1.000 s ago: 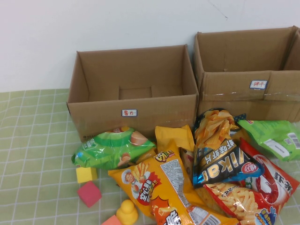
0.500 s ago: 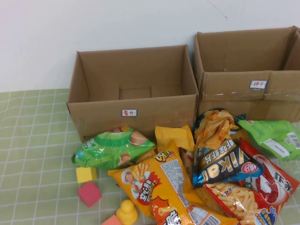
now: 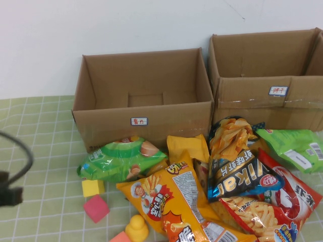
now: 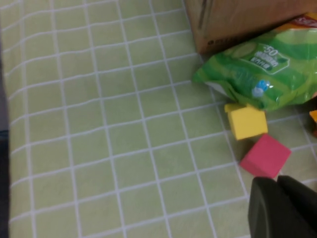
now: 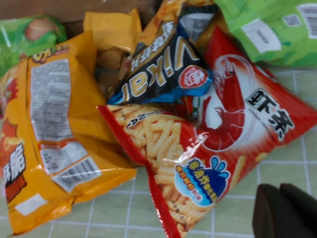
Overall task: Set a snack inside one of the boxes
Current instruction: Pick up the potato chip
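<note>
Here the shut left gripper hovers near the green snack bag; the shut right gripper hangs beside the red shrimp-chip bag.

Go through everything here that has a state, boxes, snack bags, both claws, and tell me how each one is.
Left brown cardboard box: open, empty inside.
Right brown cardboard box: open; floor hidden.
Green snack bag: sealed, lying by the left box.
Orange fries bag: sealed, lying flat.
Red shrimp-stick bag: sealed, lying flat.
Left claw: above the tablecloth near the red block, holding nothing.
Right claw: beside the shrimp-stick bag, holding nothing.
</note>
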Controlling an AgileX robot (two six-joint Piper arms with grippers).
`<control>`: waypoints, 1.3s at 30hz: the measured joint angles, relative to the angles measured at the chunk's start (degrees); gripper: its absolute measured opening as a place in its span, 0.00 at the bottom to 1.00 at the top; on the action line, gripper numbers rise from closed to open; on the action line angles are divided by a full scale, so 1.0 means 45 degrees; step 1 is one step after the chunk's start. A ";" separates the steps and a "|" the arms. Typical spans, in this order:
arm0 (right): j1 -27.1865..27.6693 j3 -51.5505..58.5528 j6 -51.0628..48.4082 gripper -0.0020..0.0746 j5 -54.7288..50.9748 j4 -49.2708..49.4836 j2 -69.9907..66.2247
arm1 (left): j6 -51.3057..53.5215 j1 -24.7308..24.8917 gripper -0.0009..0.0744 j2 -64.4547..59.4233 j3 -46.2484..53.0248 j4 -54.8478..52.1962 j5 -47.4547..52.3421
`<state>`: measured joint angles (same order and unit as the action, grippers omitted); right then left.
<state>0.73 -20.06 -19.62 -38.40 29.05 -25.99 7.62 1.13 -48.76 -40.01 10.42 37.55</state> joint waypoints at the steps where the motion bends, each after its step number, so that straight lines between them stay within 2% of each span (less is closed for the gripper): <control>1: 0.0000 0.0019 -0.0291 0.02 -0.0027 0.0149 0.0000 | 0.0190 0.0000 0.01 -0.0309 -0.0068 0.0197 -0.0133; 8: 0.0000 0.0225 -0.2276 0.02 -0.0025 0.1230 -0.0022 | 0.2040 0.0000 0.01 -0.3205 -0.1407 0.2081 -0.1579; 13: 0.0000 0.0225 -0.2794 0.02 0.0070 0.1349 -0.0022 | 0.4096 0.0000 0.04 -0.5090 -0.2745 0.3362 -0.1225; 15: 0.0000 0.0225 -0.2858 0.02 0.0070 0.1349 -0.0022 | 0.4876 0.0000 0.12 -0.5694 -0.3206 0.3734 -0.0752; 17: 0.0000 0.0225 -0.2887 0.02 0.0070 0.1349 -0.0022 | 0.5487 0.0058 0.25 -0.6185 -0.3652 0.4019 -0.0252; 20: 0.0000 0.0225 -0.2908 0.02 0.0070 0.1349 -0.0022 | 0.5892 0.0521 0.50 -0.6888 -0.4505 0.3937 0.0540; 22: 0.0000 0.0225 -0.2908 0.02 0.0070 0.1349 -0.0022 | 0.5830 0.1126 0.62 -0.7398 -0.5189 0.3313 0.1006; 24: 0.0000 0.0225 -0.2908 0.02 0.0098 0.1349 -0.0022 | 0.5360 0.1915 0.67 -0.7923 -0.5778 0.2199 0.1293; 31: 0.0000 0.0225 -0.2908 0.02 0.0249 0.1358 -0.0022 | 0.3269 0.4422 0.68 -0.9776 -0.6728 -0.3674 0.1728; 39: 0.0000 0.0225 -0.2908 0.02 0.0270 0.1358 -0.0022 | 0.2707 0.5776 0.68 -1.1712 -0.6728 -0.5468 0.1478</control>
<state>0.73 -19.04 -32.71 -37.19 35.16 -26.09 19.80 27.12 -101.46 -70.29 -14.19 44.20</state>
